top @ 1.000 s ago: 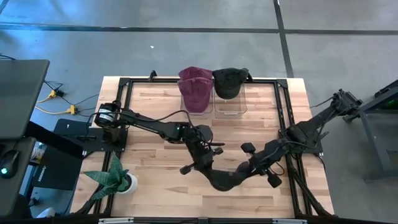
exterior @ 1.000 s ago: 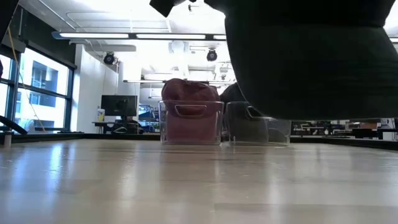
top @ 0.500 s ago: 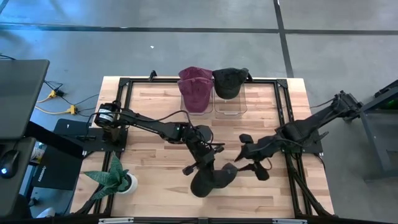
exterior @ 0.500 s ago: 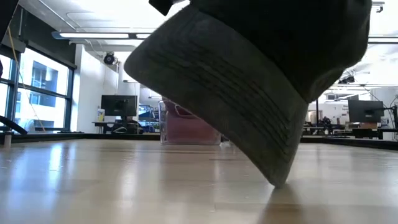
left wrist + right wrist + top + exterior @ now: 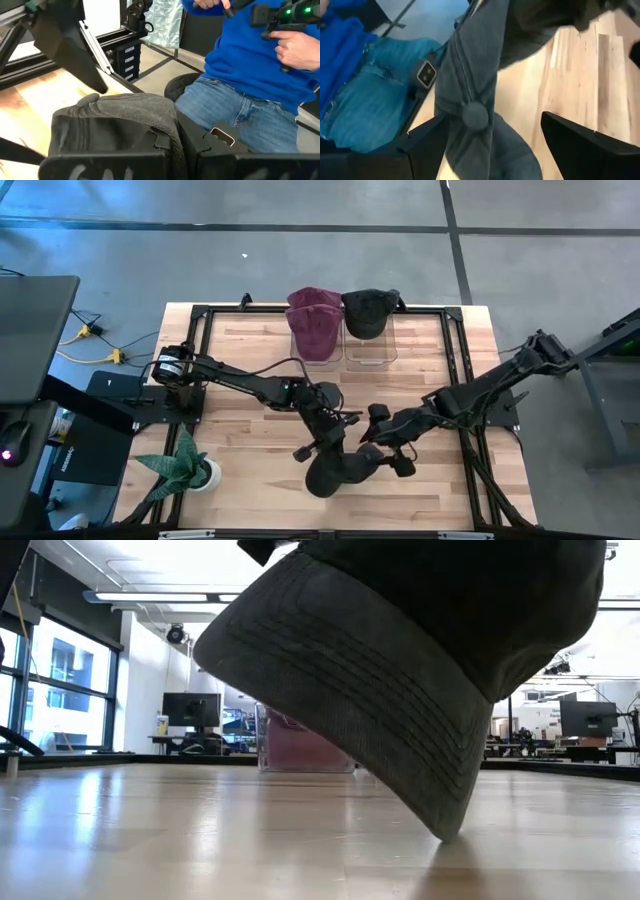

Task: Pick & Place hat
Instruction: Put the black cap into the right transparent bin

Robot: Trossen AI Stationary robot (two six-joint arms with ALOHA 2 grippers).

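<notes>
Gripping state, left end effector (image 5: 322, 442): closed on the dark grey hat (image 5: 340, 468), pinching bunched fabric at the crown, as the left wrist view shows.
Hat position: hanging below the left end effector at the near-centre of the counter (image 5: 250, 400); in the low view the brim tip (image 5: 445, 830) appears to touch or nearly touch the wood.
Right end effector (image 5: 385, 452): fingers spread open, just beside the hat on its right side, holding nothing.
Key relation: hat lies directly left of the right end effector; its long axis runs roughly left to right, crown toward the right arm.
Nearer arm: left, already holding.
Likely destination: clear bins (image 5: 367, 345) at the far edge, one with a maroon hat (image 5: 313, 320), one with a black hat (image 5: 368, 310).
Beyond the counter: a seated person (image 5: 250, 75) in blue.
</notes>
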